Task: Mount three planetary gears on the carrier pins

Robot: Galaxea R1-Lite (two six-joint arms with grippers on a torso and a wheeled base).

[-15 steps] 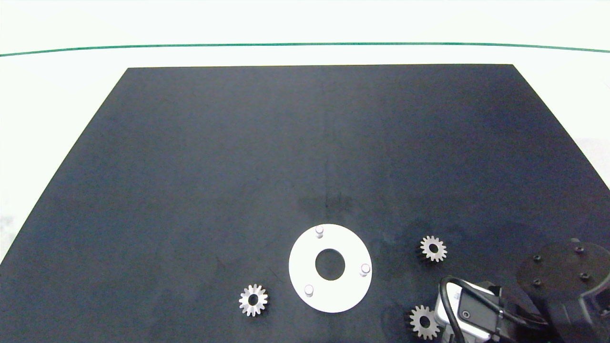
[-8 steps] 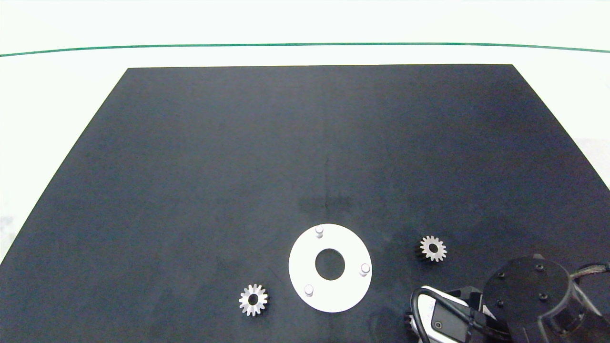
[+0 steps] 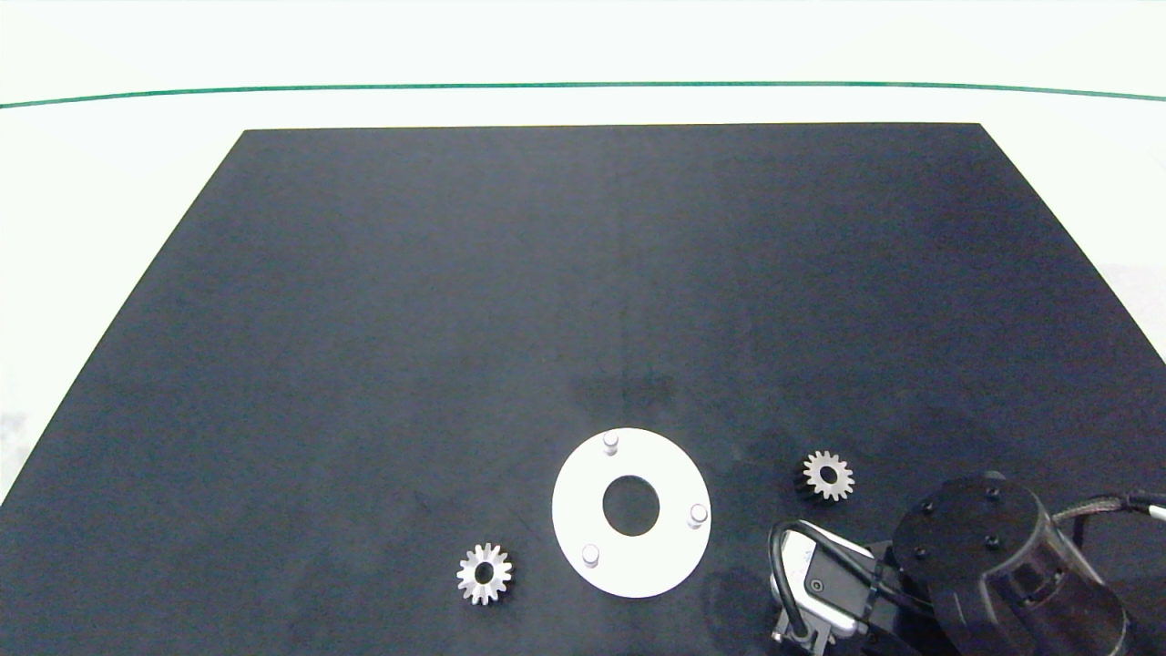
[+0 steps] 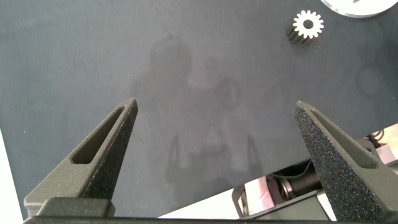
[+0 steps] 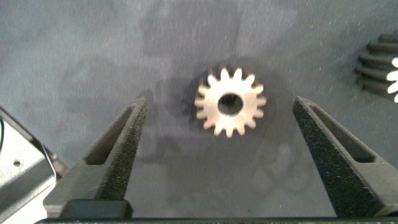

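Black matting covers the table. Spread wide, the right gripper (image 5: 221, 149) straddles one small silver-grey toothed metal gear (image 5: 230, 102) lying flat beside the white ring-shaped disc (image 3: 660, 569); closing off-centre could skid it away. The left gripper (image 4: 217, 155) idles, equally splayed.

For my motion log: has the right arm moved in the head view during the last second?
Yes. Against the fixed white disc, the right arm has shifted toward the disc, now covering the nearest planetary gear, which lies between the open right gripper fingers.
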